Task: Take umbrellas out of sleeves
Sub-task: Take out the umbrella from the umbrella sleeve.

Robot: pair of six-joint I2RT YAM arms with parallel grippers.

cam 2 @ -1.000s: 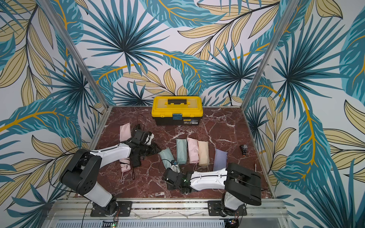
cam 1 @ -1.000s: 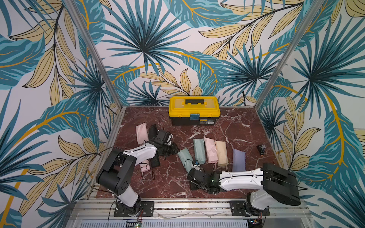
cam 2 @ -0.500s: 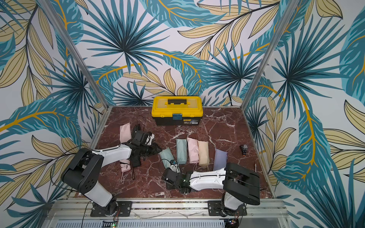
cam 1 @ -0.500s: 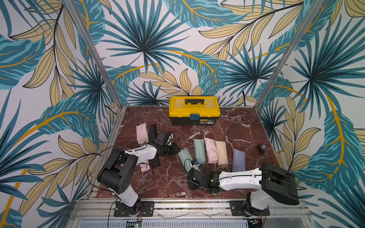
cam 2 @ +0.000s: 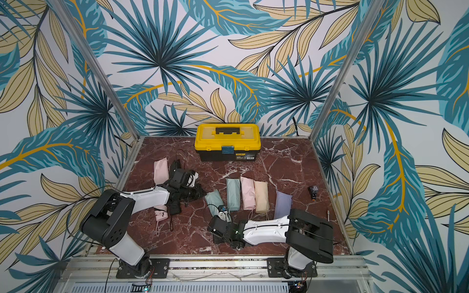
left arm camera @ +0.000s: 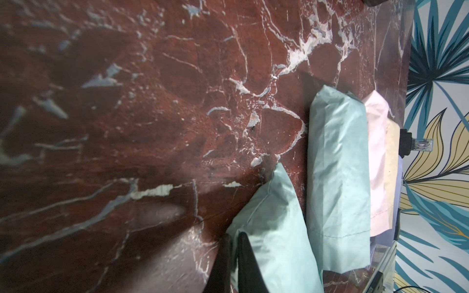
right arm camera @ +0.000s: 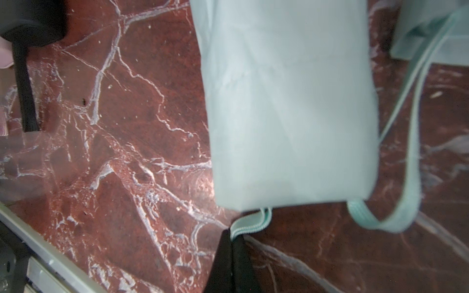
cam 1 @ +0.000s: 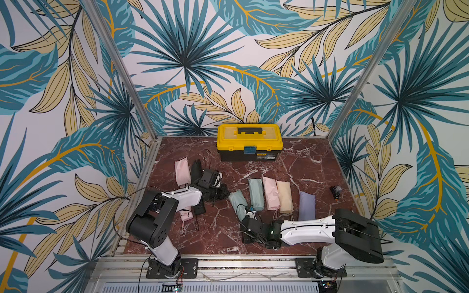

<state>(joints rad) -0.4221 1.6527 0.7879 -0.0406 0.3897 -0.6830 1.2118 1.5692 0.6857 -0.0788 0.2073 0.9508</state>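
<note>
- the tilted mint sleeve (cam 1: 237,205), its umbrella inside, lies on the marble table (cam 1: 304,157) between the two arms, at the left end of a row of filled sleeves.
- the right gripper (right arm camera: 232,236) is clenched on the mint wrist loop (right arm camera: 250,225) poking out of the sleeve's open end. that gives a hold on the umbrella itself, not on the cloth.
- the left gripper (left arm camera: 233,238) is closed at the opposite end and seems to nip a fold of the fabric, probably to anchor the pouch so it does not slide along when the loop is drawn.
- beside it lie the other mint sleeve (cam 1: 255,194), the plump pink sleeve (cam 1: 271,192), the beige sleeve (cam 1: 284,196) and the lilac sleeve (cam 1: 306,205). all look full, so they are likely not yet emptied.
- by the left arm a flat pink sleeve (cam 1: 182,172) and a pink handle (cam 1: 186,215) lie apart, so that one looks finished.
- the yellow toolbox (cam 1: 250,142) sits at the back, out of the way.
</note>
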